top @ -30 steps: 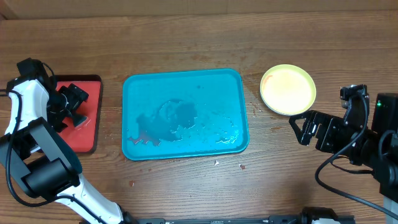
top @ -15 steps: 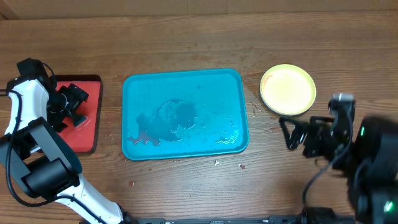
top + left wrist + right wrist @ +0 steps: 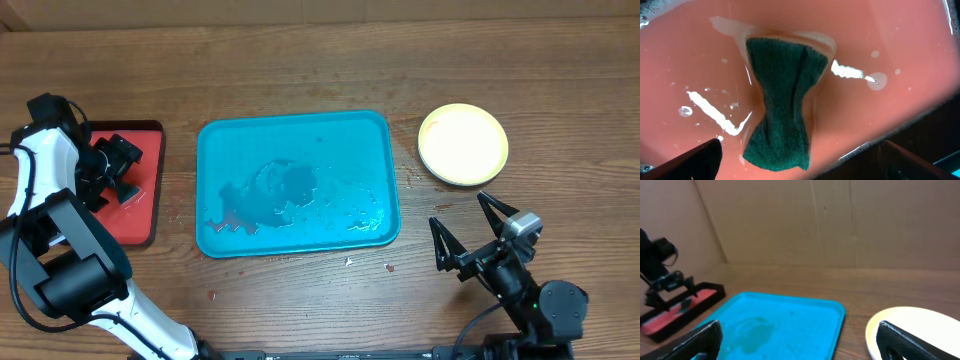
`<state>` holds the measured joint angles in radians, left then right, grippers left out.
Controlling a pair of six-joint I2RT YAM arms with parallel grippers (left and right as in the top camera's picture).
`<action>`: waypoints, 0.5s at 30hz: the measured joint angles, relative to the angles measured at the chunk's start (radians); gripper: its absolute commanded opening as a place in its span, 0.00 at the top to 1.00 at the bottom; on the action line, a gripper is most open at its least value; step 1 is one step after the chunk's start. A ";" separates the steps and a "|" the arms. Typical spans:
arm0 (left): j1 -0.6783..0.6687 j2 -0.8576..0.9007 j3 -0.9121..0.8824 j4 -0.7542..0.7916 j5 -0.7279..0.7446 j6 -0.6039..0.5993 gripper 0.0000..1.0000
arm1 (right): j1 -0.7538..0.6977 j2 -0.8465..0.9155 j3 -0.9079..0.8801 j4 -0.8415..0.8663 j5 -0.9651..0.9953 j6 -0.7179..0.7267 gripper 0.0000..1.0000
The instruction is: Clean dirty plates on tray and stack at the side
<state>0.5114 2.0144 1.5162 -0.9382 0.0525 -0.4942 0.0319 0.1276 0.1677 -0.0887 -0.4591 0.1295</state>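
Tabletop (image 3: 300, 60) job looks done: a plate sits right of the wet tray (image 3: 385, 130), so right gripper (image 3: 456, 206) hangs open nearby, left gripper (image 3: 118, 170) spread above the sponge (image 3: 782, 115), left of it.

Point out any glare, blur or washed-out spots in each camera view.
Overhead: sharp, with small white glints on the wet blue tray and the plate nearly washed out. Left wrist: bright glare streaks on the wet red tray beside the sponge. Right wrist: soft overall, its own fingers blurred in the foreground.

Wet teal tray (image 3: 330, 140), yellow-green plate (image 3: 463, 144) near its right
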 measured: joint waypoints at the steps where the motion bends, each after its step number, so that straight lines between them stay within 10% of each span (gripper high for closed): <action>1: 0.000 0.000 0.000 0.000 0.000 0.000 0.00 | 0.002 -0.006 -0.026 0.029 0.005 0.001 0.00; 15: 0.000 0.000 0.000 0.000 0.000 0.000 0.00 | 0.003 -0.113 -0.149 0.100 0.172 0.000 0.00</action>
<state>0.5114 2.0144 1.5162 -0.9382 0.0525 -0.4942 0.0345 0.0147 0.0185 0.0109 -0.2867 0.1299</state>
